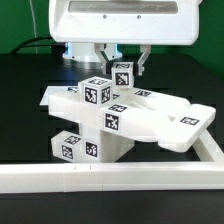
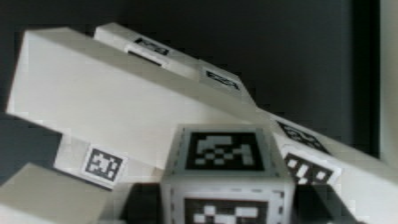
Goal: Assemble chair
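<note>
Hand: the robot's two-finger hand (image 1: pixel 121 66) hung over the stack near the middle of the dark desk (image 1: pixel 25 110), its fingers closed tight on the top of a small glossy white plastic block (image 1: pixel 122 76) that bore a black-and-white square tag.
Task's thing: the partly built glossy white plastic chair (image 1: pixel 115 115) lay as a heap of blocky tagged pieces, set back from the long white L-shaped rail (image 1: pixel 110 180) that ran along the desk's front edge and up its side at the exterior view's right.
Held block: it stood on the cluster of tagged blocks; whether its lower end was seated in a joint could not be told from either view.
Wrist view: a tagged white block (image 2: pixel 226 150) filled the foreground, with a long white plastic panel (image 2: pixel 125 85) carrying small tags slanting behind it.
Risk, slip: the grip took only the block's upper end, so a sideways load would likely have twisted it between the fingers.
Risk, topple: the pieces looked tilted and loosely stacked; a push downward off the joint's line could have shifted or tipped the whole heap.
Risk, jam: a tilted block forced down might have wedged.
Containers: the tray-like white seat piece (image 1: pixel 185 125) reached toward the exterior view's right, and nothing lay in it.
</note>
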Tool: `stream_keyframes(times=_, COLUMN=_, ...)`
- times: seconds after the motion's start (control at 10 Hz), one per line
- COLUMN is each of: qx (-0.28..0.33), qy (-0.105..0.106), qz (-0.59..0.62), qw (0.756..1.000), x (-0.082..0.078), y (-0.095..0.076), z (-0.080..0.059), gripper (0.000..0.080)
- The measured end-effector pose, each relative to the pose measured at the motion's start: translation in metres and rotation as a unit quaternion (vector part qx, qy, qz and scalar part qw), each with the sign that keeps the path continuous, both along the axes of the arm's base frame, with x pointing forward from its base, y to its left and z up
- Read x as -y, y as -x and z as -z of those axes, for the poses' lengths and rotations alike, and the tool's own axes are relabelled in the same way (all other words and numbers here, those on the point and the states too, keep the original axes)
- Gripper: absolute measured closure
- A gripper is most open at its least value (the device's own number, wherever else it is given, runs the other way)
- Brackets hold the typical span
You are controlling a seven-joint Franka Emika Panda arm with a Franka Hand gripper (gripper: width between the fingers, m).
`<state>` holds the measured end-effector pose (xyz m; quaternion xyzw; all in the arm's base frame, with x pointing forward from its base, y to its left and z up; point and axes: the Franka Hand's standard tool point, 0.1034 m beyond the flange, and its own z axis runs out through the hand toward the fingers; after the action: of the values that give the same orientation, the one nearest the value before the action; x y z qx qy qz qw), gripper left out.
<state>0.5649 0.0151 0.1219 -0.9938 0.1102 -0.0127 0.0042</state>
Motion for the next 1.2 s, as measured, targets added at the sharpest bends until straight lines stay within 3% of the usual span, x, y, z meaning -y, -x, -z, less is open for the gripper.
stream_keyframes(times=1.2, qx=0.013, qy=0.003, qz=0.016, qw=1.0, x=0.0032, y=-0.0036, z=-0.0003, gripper=0.0512)
